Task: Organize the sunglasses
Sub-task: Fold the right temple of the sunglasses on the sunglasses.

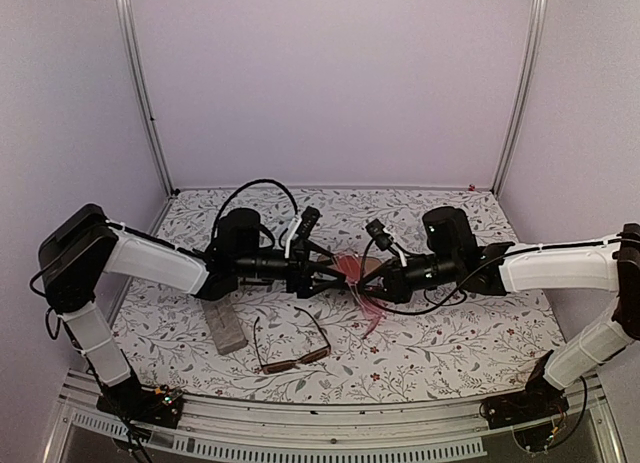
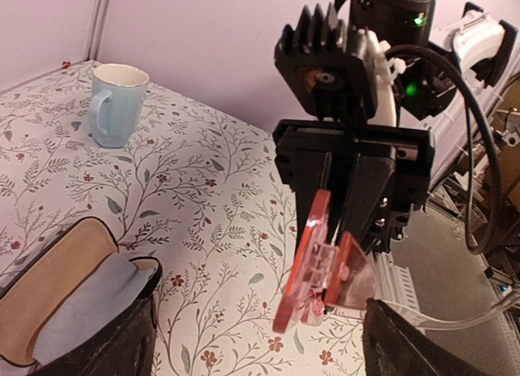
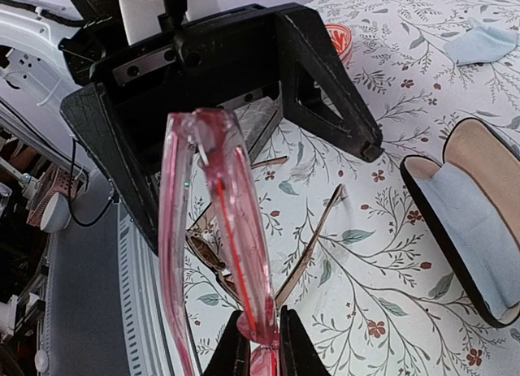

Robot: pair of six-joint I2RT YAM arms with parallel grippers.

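Pink-red glasses [image 3: 215, 230] hang above the surface [image 1: 450, 333], pinched in the shut right jaws, while the left jaws stand wide open and empty facing them; folding seems in hand, so next the left jaws must close gently on 1 temple.

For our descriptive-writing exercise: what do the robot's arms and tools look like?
Left arm and right arm: white shells between black joints. Left tool and right tool: black, angular. Black cables loop off the wrists; green lights on the right wrist.
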